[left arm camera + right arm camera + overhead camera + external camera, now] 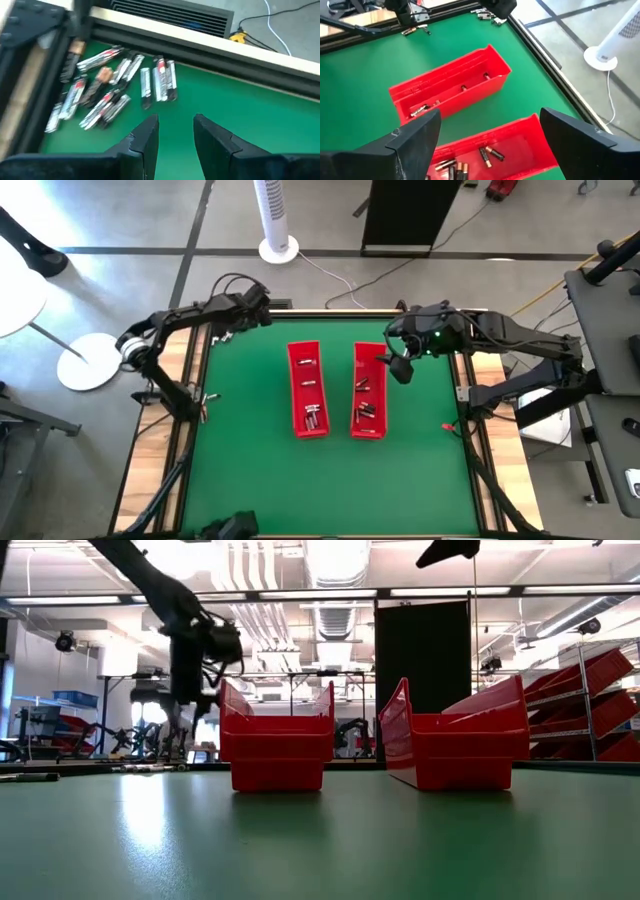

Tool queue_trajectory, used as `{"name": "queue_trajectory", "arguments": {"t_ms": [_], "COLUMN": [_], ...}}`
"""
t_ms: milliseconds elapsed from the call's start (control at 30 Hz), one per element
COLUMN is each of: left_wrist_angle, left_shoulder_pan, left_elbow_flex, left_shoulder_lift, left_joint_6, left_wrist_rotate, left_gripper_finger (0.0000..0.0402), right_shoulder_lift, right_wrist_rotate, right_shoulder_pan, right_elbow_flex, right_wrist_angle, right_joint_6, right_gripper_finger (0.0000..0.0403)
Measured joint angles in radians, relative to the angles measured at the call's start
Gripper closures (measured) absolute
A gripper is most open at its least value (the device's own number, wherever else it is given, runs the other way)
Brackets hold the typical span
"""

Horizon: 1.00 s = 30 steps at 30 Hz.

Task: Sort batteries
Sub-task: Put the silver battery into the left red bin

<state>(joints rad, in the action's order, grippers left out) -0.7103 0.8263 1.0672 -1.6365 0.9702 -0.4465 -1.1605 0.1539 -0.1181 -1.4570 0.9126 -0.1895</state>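
Partway: both long red plastic trays (308, 392) (369, 393) are holding sorted small cylindrical batteries (115, 87), silvery in left tray, black in right, loose pile remaining on green bench (250, 440); left gripper (175, 127) is hovering part-open, empty, right gripper (487, 132) wide, empty.

Bare mat (250, 470) around two red trays (308, 388); narrow gap between, seemingly passable.

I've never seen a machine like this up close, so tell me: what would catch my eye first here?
Two bright red trays, one at and the other at, sit side by side mid-table on the green mat, each holding a few batteries. The right gripper hovers with open jaws over the far end of the right-hand tray. The left gripper hangs over a loose pile of batteries in the table's far left corner.
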Motion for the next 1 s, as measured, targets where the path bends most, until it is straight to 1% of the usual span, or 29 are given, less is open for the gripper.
{"name": "queue_trajectory", "arguments": {"t_ms": [133, 233, 333, 533, 667, 833, 1000], "left_wrist_angle": [0.067, 0.067, 0.071, 0.14, 0.163, 0.16, 0.169], "left_shoulder_pan": [0.034, 0.069, 0.104, 0.131, 0.154, 0.173, 0.174], "left_elbow_flex": [0.0, 0.0, 0.0, 0.0, 0.0, 0.0, 0.0], "left_shoulder_lift": [-0.075, -0.124, -0.155, -0.163, -0.166, -0.19, -0.212], "left_joint_6": [0.01, 0.044, 0.089, 0.08, 0.071, 0.034, 0.014], "left_wrist_rotate": [0.019, 0.034, 0.072, 0.072, 0.061, 0.053, 0.053], "left_gripper_finger": [0.0299, 0.0299, 0.0299, 0.0299, 0.0299, 0.0299, 0.0298], "right_shoulder_lift": [0.003, 0.006, 0.006, 0.006, 0.006, 0.006, 0.002], "right_wrist_rotate": [0.0, 0.0, 0.004, 0.006, 0.041, 0.085, 0.086], "right_shoulder_pan": [0.0, 0.0, 0.0, 0.0, 0.0, 0.0, 0.0], "right_elbow_flex": [0.0, 0.0, 0.0, 0.0, 0.0, 0.0, 0.0], "right_wrist_angle": [0.033, 0.082, 0.124, 0.113, 0.084, 0.069, 0.068], "right_joint_6": [-0.05, -0.1, -0.136, -0.144, -0.14, -0.146, -0.152], "right_gripper_finger": [0.0065, 0.0068, 0.0073, 0.0078, 0.007, 0.006, 0.0058]}}
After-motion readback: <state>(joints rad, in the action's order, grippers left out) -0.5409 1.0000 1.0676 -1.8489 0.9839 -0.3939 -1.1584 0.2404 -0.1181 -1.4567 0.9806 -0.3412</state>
